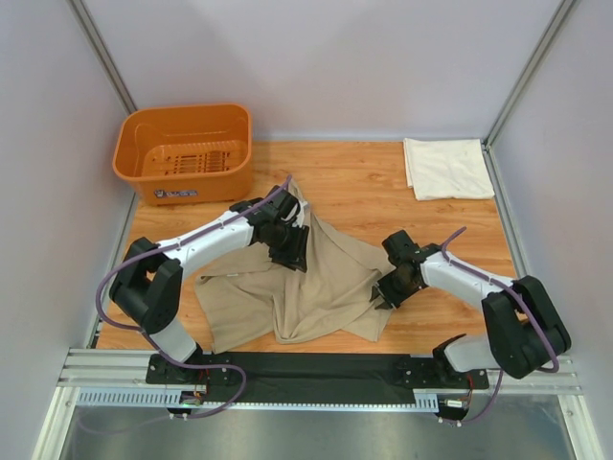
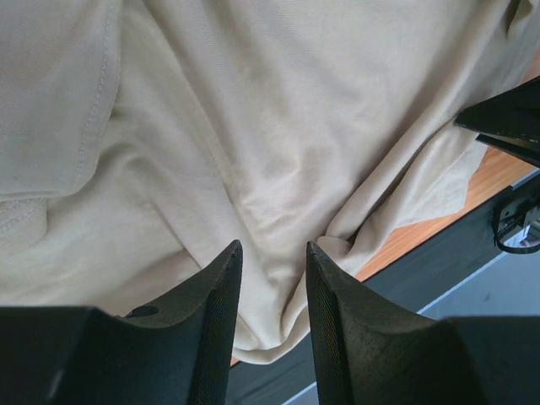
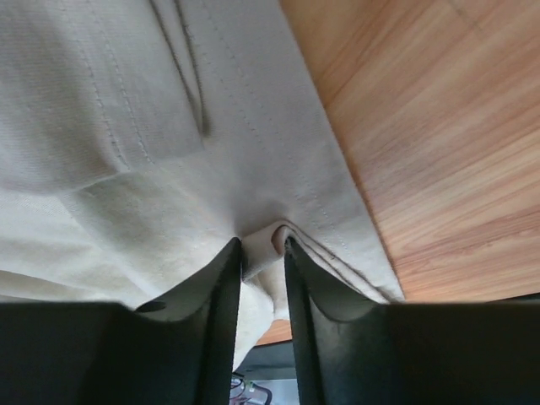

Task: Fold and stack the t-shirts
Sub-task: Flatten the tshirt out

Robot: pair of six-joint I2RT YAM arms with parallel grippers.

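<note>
Hem of the tan shirt sits pinched inside the right claw

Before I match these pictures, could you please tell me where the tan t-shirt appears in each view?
Top external: the tan t-shirt lies crumpled mid-table, between the left gripper and the right gripper.
Left wrist: it fills most of the frame, above the fingers.
Right wrist: it covers the left and centre, its hem pinched in the jaws.
Shared landmark: the wooden table top, at right in both wrist views.
</note>
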